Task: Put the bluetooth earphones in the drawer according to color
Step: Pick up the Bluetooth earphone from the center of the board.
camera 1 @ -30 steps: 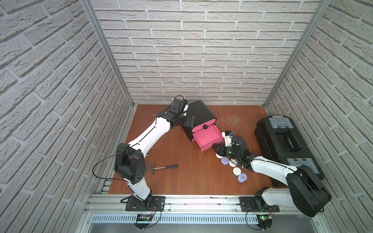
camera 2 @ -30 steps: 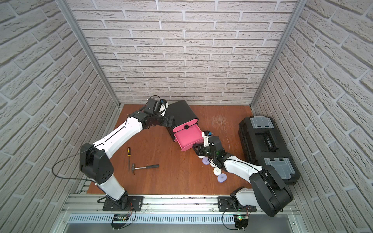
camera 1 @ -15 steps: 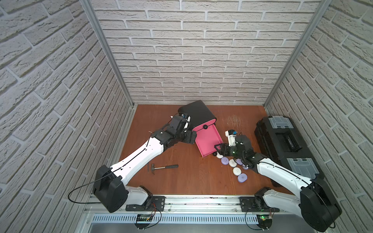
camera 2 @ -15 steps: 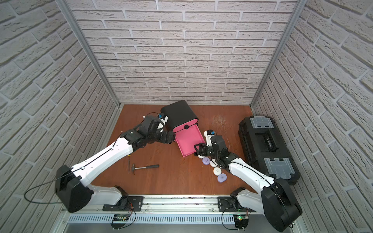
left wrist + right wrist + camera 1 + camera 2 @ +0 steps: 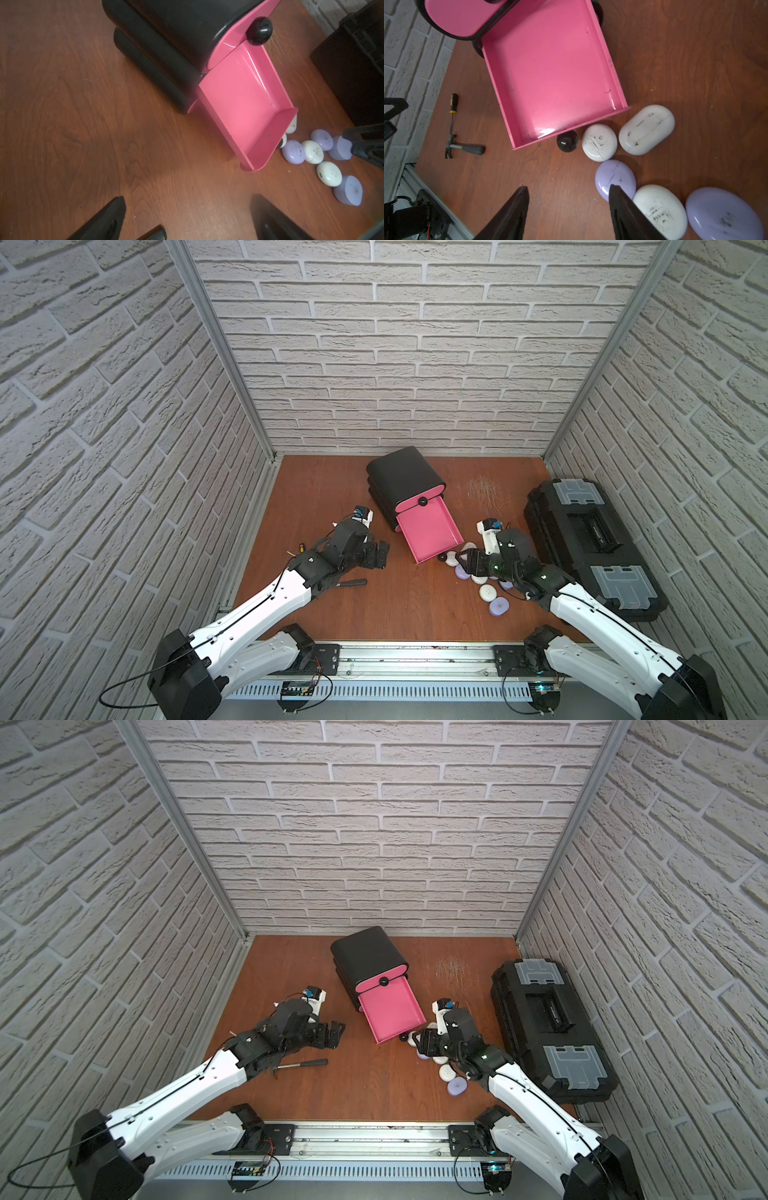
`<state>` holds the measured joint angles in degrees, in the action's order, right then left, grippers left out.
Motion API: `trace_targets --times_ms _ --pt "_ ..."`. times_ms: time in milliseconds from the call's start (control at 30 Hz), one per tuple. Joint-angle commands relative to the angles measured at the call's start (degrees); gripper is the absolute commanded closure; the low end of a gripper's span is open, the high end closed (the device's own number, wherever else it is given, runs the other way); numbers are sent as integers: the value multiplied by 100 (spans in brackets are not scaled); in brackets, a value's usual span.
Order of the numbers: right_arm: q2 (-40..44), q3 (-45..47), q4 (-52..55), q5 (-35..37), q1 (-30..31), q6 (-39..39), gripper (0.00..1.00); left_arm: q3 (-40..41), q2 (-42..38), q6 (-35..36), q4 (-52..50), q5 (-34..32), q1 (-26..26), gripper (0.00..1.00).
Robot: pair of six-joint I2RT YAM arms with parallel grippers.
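Observation:
The drawer cabinet [image 5: 403, 477] [image 5: 365, 957] is black with pink fronts. One pink drawer [image 5: 428, 531] [image 5: 550, 72] [image 5: 249, 104] is pulled far out and holds nothing; its round black knob [image 5: 567, 140] faces the earphones. White earphones [image 5: 599, 142] [image 5: 646, 129] [image 5: 487, 592] and lavender earphones [image 5: 615, 178] [image 5: 498, 606] [image 5: 294, 151] lie clustered on the table at the drawer's front end. My right gripper [image 5: 459, 560] [image 5: 568, 187] hangs open and empty beside them, one finger overlapping a lavender case. My left gripper [image 5: 380, 558] [image 5: 189, 199] is open over bare table, left of the drawer.
A large black toolbox [image 5: 590, 547] with grey latches stands along the right wall. A hammer [image 5: 463, 146] [image 5: 353, 583] and a small screwdriver [image 5: 453, 102] lie on the table under my left arm. Brick walls close in three sides.
My left arm has drawn back from the cabinet toward the front left. The pink drawer stands farther out than one second ago. My right gripper's jaws have spread wider.

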<state>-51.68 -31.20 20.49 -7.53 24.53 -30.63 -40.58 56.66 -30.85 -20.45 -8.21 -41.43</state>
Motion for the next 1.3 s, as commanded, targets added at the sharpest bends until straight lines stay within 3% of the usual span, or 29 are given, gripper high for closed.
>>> trace_targets --times_ms 0,233,467,833,1267 --pt "88 1 837 585 3 -130 32 437 -206 -24 796 -284 -54 2" --pt "293 -96 1939 1771 7 -1166 30 924 -348 232 1344 -751 -59 2" --pt "-34 -155 1956 2509 -237 -1557 30 868 -403 382 1150 -788 -67 2" --pt "-1700 -731 1359 1717 -1062 -886 28 894 -602 448 1025 -907 -65 2" --pt "-2650 -807 1622 1596 -1140 -1178 31 885 -560 464 1025 -893 -67 2"
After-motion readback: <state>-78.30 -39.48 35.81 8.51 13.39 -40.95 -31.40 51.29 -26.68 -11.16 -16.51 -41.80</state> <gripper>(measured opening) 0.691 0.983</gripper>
